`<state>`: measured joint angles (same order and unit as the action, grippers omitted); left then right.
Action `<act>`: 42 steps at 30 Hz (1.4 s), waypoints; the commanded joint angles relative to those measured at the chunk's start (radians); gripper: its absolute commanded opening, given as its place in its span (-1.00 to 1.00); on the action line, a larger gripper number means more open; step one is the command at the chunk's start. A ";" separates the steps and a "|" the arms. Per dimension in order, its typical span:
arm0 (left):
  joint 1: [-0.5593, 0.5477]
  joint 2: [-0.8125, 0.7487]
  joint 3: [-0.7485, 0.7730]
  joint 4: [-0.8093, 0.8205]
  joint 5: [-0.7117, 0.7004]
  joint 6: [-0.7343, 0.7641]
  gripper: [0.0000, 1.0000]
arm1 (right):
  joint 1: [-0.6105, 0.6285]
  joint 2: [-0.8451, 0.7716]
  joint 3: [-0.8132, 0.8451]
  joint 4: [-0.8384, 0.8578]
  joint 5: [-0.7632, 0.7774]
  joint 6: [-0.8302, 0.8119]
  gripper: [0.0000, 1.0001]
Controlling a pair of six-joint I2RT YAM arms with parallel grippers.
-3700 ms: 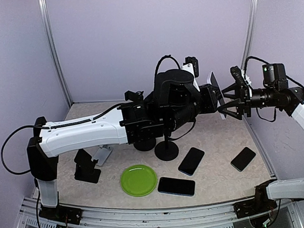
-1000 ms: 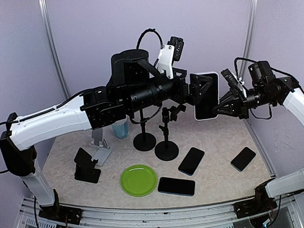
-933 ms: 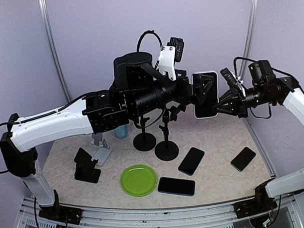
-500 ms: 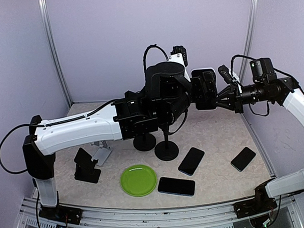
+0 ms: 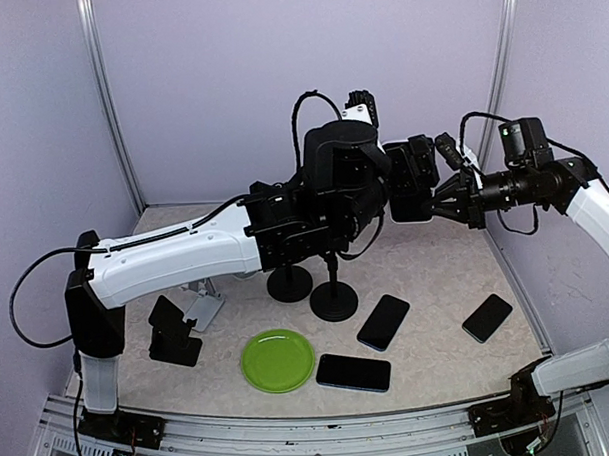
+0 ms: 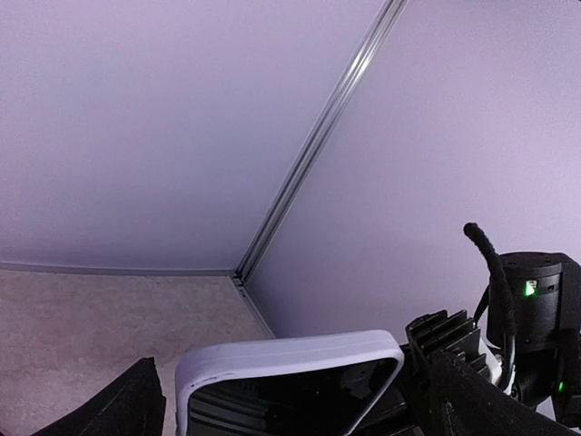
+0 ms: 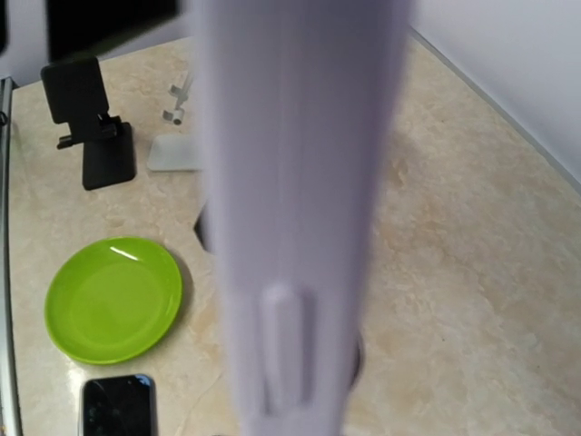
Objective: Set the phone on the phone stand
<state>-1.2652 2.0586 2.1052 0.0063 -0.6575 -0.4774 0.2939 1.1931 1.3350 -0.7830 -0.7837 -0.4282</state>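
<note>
1. The phone (image 6: 289,359) is off the table, held high in mid-air over its back right part. Your right hand (image 5: 444,199) is clenched on it. In the right wrist view the white case's side edge runs straight down between the fingers.
2. Your left hand (image 5: 408,174) is released, its jaws wide apart on either side of the phone. In the left wrist view the top of the case sits between the two fingers with a gap on each side. I cannot tell whether either finger touches it.
3. This looks like a hand-to-hand pass from left to right. Before you draw back, centre the left hand so both gaps match, and keep its fingers clear of the case.
4. Keep the right hand closed and check the phone does not twist. Only then draw the left hand straight back along its own line.
5. Plan the carry now. The black stand (image 5: 173,333) and the pale stand (image 5: 203,308) sit at the left of the table, and two pole stands (image 5: 334,302) are near the middle. I cannot tell which one is meant.
6. On the way down, steer clear of the green plate (image 5: 277,359) and the spare phones (image 5: 383,322) lying flat on the table.
</note>
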 commanded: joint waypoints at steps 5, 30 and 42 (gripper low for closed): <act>0.018 0.066 0.087 -0.066 -0.009 -0.052 0.97 | 0.025 -0.032 0.000 0.052 -0.023 -0.008 -1.00; 0.046 0.121 0.142 -0.189 -0.029 -0.116 0.92 | 0.035 -0.050 -0.009 0.073 -0.029 0.006 -1.00; 0.042 0.111 0.137 -0.135 0.049 -0.075 0.22 | 0.039 -0.068 -0.034 0.083 -0.003 -0.003 -1.00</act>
<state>-1.2289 2.1536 2.2299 -0.1574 -0.6411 -0.5499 0.3187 1.1759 1.2915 -0.7921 -0.7399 -0.3977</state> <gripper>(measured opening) 0.748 0.072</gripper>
